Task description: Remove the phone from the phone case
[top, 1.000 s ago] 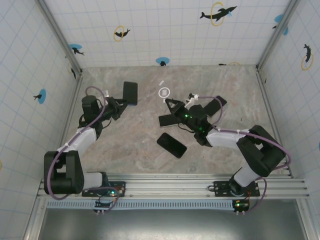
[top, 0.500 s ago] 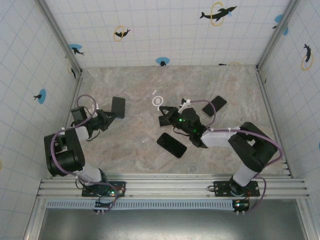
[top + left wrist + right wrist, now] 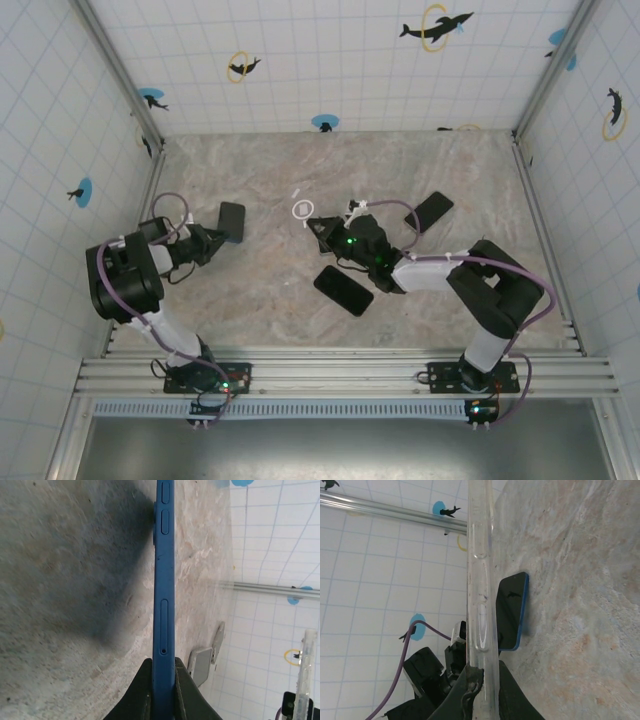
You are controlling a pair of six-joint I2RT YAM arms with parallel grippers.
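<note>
Both arms swung leftward; left end effector point(image 3: 162, 669) clamps blue phone point(image 3: 163, 580) well left of the loose black phone point(image 3: 343, 290), right end effector point(image 3: 482, 672) pinches clear case point(image 3: 481, 555) by its near end; best keep them apart, set down flat

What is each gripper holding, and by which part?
The left gripper pinches the blue slab-shaped phone by one end; the right gripper pinches the clear plastic phone case by one end.
</note>
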